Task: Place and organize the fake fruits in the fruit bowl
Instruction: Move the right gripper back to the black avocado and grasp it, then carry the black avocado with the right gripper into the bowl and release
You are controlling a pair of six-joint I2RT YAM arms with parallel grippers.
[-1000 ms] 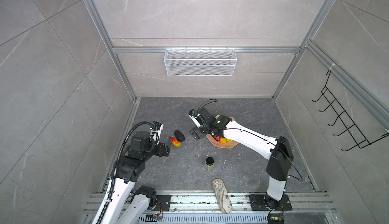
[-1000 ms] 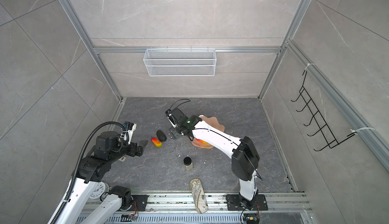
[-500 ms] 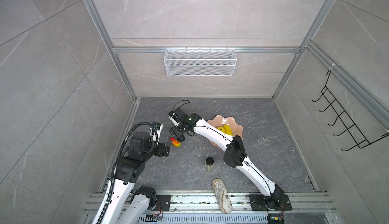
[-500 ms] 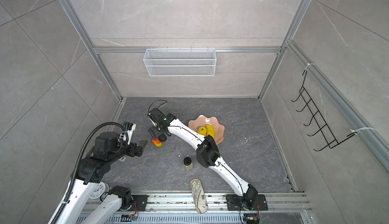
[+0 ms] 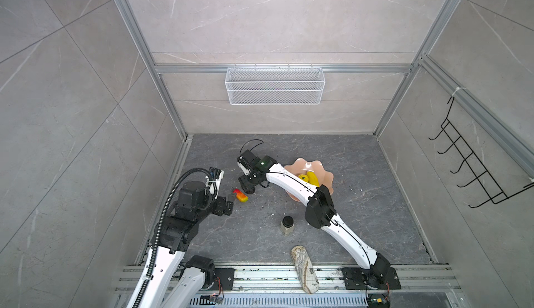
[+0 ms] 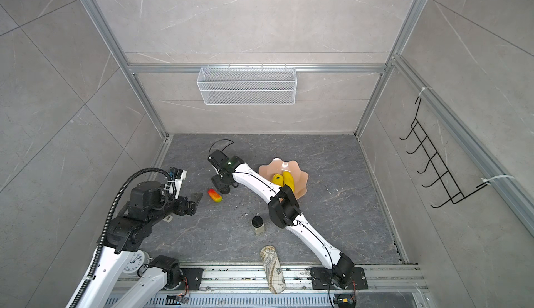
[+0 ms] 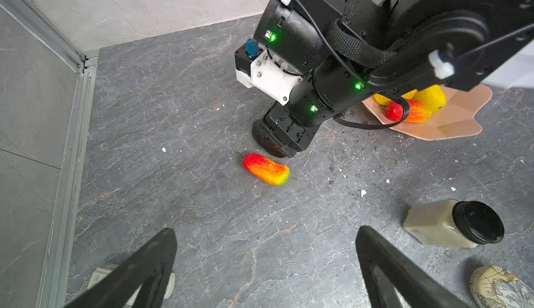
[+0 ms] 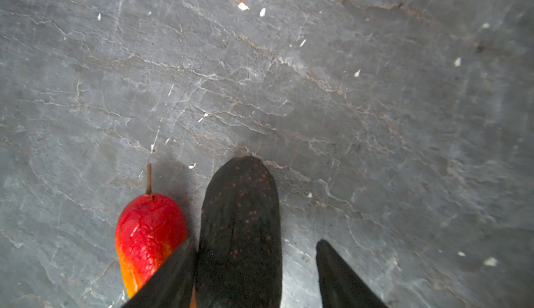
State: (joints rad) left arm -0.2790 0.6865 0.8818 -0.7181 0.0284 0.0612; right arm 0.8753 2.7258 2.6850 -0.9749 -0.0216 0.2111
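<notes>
A: In both top views the right pincer [image 5: 249, 187] sits low on the desk [image 5: 361, 205], left of the pink bowl [image 5: 323, 176] holding two yellow fruits [image 5: 313, 178].
B: Left wrist: left pincer [image 7: 265, 230] wide, empty, red-yellow fruit [image 7: 265, 169] ahead. Right wrist: jaws loosely straddle the dark fruit [image 8: 239, 219], not clamped.

Salmon-pink scalloped fruit bowl [image 5: 309, 165] sits upright, holding the long yellow fruit [image 5: 313, 178], the stubby yellow fruit [image 5: 302, 178] touching it at nine o'clock, and one red-to-yellow mango [image 7: 411, 112]. Well apart at the bowl's nine o'clock, a second mango [image 5: 240, 196] lies flat on the floor, with the blackish oval fruit [image 8: 239, 234] just beside it
</notes>
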